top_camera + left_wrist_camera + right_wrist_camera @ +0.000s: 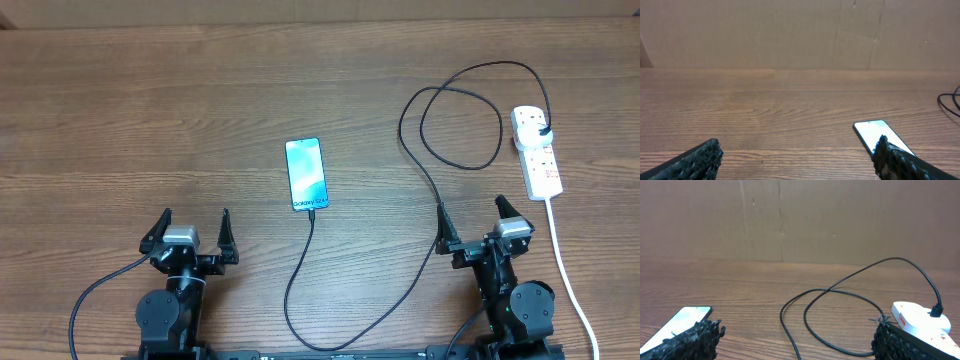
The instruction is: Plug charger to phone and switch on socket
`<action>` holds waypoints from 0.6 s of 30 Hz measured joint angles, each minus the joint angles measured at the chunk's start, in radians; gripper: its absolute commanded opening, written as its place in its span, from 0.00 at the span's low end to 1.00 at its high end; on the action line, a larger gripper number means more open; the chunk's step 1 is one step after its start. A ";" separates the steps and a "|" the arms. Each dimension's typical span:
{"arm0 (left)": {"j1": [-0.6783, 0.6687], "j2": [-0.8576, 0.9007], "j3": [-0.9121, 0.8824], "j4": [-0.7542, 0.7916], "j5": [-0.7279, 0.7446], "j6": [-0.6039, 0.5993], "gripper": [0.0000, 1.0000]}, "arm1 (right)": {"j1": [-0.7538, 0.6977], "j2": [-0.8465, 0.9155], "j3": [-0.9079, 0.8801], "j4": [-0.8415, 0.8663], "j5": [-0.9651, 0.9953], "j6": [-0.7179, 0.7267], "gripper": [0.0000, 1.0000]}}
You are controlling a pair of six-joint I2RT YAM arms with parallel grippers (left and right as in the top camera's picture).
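The phone lies screen-up at the table's middle, its blue screen lit, with the "Galaxy" text at its near end. The black charger cable has its tip in the phone's near end, runs down to the front edge, loops up on the right, and its plug sits in the white power strip at the far right. My left gripper is open and empty, near-left of the phone. My right gripper is open and empty, near the strip; the cable loop lies ahead of it.
The strip's white cord runs down the right side to the front edge, just right of my right arm. The black cable passes close to my right gripper's left finger. A brown wall stands behind the table.
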 measured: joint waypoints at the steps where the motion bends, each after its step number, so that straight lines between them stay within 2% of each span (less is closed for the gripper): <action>1: 0.000 0.000 0.000 0.000 0.000 0.000 1.00 | 0.000 0.000 0.000 0.000 0.000 0.000 1.00; 13: 0.000 0.000 0.000 0.000 0.000 0.000 1.00 | 0.000 0.000 0.000 0.003 0.018 0.000 1.00; 18: 0.000 0.000 0.000 0.000 0.000 0.000 0.99 | 0.000 0.008 0.011 -0.059 0.049 0.000 1.00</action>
